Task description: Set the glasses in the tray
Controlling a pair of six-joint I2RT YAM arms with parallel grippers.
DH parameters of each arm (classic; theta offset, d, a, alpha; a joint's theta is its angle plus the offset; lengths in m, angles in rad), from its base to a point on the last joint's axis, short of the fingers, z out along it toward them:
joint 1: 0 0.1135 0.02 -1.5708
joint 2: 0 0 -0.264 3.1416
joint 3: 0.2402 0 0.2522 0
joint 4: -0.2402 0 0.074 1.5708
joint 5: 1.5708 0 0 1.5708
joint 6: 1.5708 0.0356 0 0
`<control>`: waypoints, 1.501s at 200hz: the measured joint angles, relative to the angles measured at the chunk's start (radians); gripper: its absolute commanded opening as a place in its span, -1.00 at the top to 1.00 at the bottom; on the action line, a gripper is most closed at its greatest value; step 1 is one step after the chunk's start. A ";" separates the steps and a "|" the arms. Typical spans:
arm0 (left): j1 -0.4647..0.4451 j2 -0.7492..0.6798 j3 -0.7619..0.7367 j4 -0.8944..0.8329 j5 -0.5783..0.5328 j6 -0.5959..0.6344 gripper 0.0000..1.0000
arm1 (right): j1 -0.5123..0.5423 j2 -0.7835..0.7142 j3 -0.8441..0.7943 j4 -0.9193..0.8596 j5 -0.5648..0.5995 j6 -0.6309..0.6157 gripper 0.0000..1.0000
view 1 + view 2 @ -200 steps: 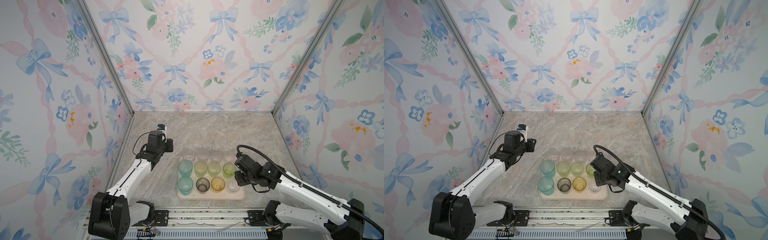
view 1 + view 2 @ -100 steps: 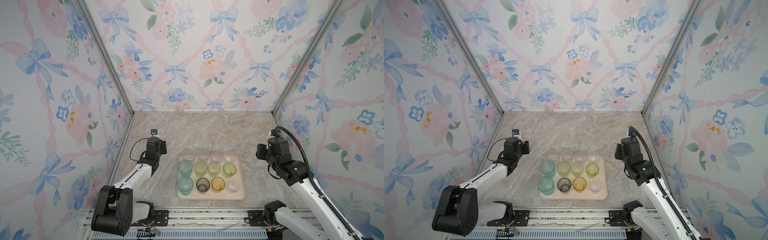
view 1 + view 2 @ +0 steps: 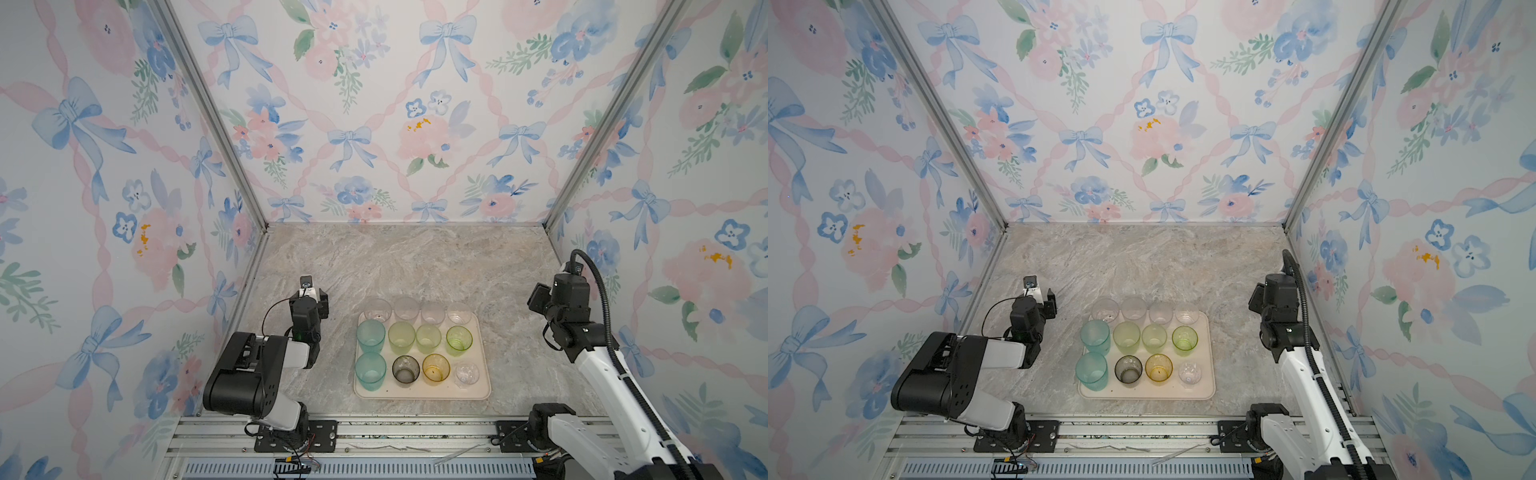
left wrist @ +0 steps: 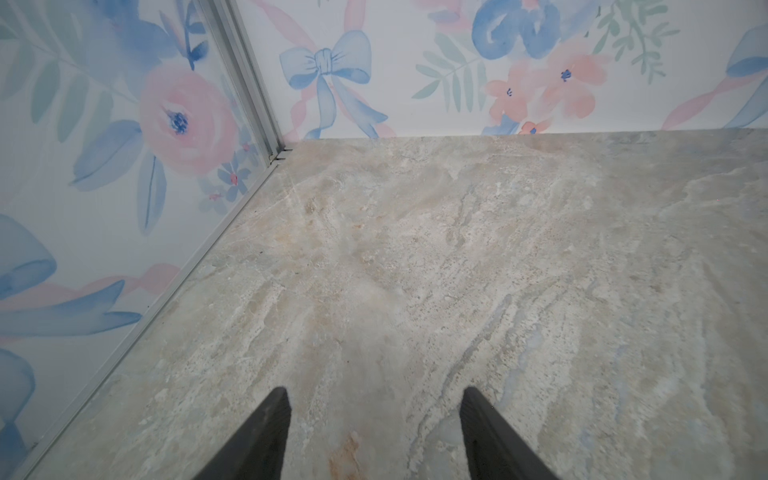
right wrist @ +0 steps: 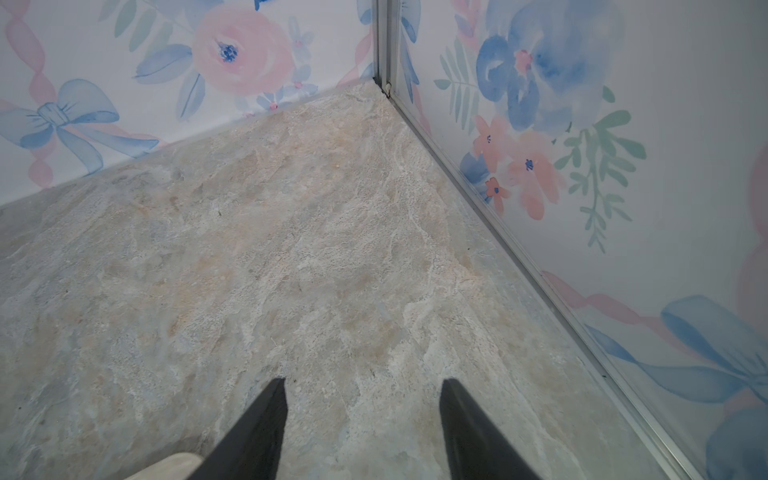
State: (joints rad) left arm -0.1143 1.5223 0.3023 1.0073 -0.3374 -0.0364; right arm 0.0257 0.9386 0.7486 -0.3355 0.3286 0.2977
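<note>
The cream tray (image 3: pixel 484 390) (image 3: pixel 1208 388) lies near the front of the stone table. All the glasses stand upright in it in three rows. The far row is frosted clear (image 3: pixel 406 308). The middle row has a teal one (image 3: pixel 371 336) and three yellow-green (image 3: pixel 428 338). The near row has teal (image 3: pixel 370 371), smoky grey (image 3: pixel 406 369), amber (image 3: pixel 436 368) and a tiny clear one (image 3: pixel 467 372). My left gripper (image 4: pixel 375 392) is open and empty over bare table, left of the tray. My right gripper (image 5: pixel 363 381) is open and empty, right of the tray.
The left arm (image 3: pixel 305 320) is folded back near the left wall. The right arm (image 3: pixel 567 309) stands raised by the right wall. Floral walls close in three sides. A metal rail (image 3: pixel 374 432) runs along the front edge. Bare table stretches behind the tray.
The right arm has lifted off the tray's right side and swung out to the right wall. The left arm has drawn back toward its base. Both grippers have opened wider.
</note>
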 measured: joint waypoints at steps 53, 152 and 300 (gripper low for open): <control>-0.003 0.051 -0.111 0.245 0.030 0.032 -0.96 | -0.006 0.039 -0.024 0.053 -0.011 0.001 -0.24; -0.005 0.059 -0.128 0.338 0.058 0.056 -0.96 | -0.006 0.077 -0.125 0.222 -0.009 -0.013 -0.30; -0.005 0.059 -0.128 0.338 0.058 0.056 -0.96 | 0.010 0.241 -0.453 0.984 -0.021 -0.177 -0.40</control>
State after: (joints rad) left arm -0.1188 1.5814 0.1741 1.3449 -0.2794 0.0196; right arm 0.0360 1.1793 0.2958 0.6483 0.3073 0.1207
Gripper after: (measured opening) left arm 0.982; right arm 0.698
